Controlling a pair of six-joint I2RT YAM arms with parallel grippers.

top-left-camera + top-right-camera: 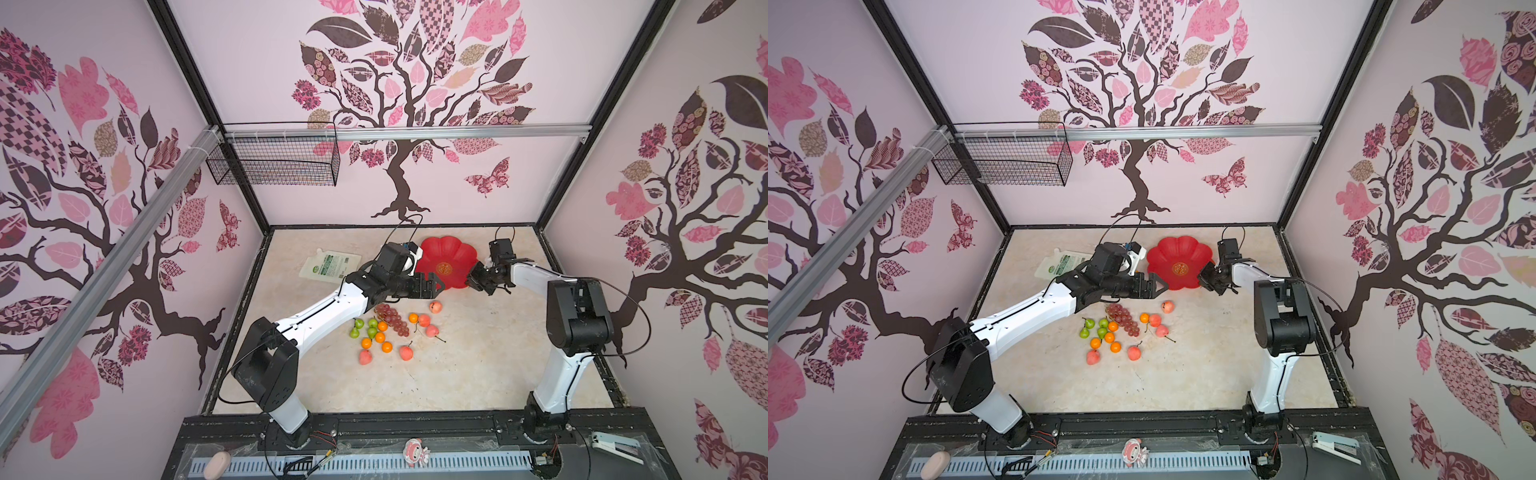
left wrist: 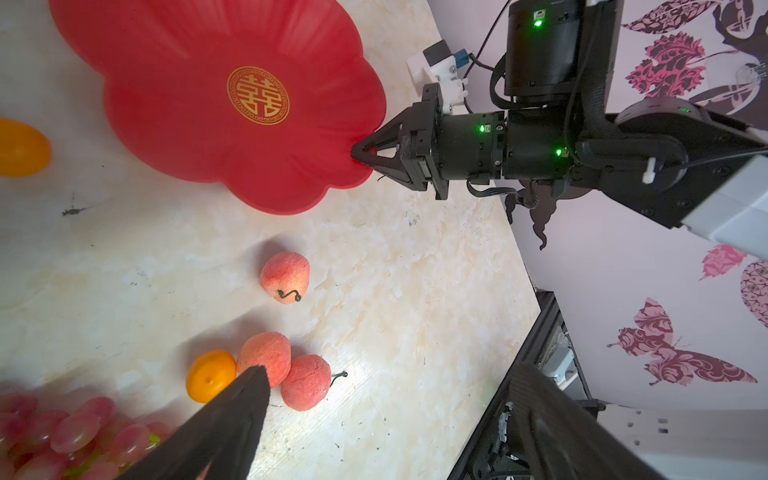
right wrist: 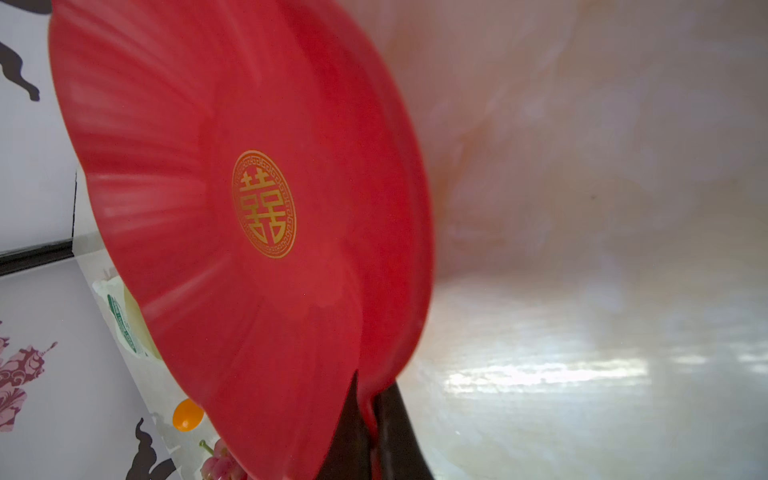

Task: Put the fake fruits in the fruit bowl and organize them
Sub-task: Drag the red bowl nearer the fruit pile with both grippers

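On the beige marbled tabletop [image 1: 478,357], enclosed by pale walls [image 1: 270,62] bearing tree decals, the right gripper [image 1: 473,279] clamps the rim of the red fruit bowl [image 1: 449,249] (gold mark at centre), the left gripper [image 1: 437,286] stands wide just beside it, and the fake fruits [image 1: 390,319] lie clustered nearer the front.

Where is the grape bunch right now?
In a top view the grape bunch lies just below the left gripper, slightly left of centre, with pears to its left and peaches to its right.
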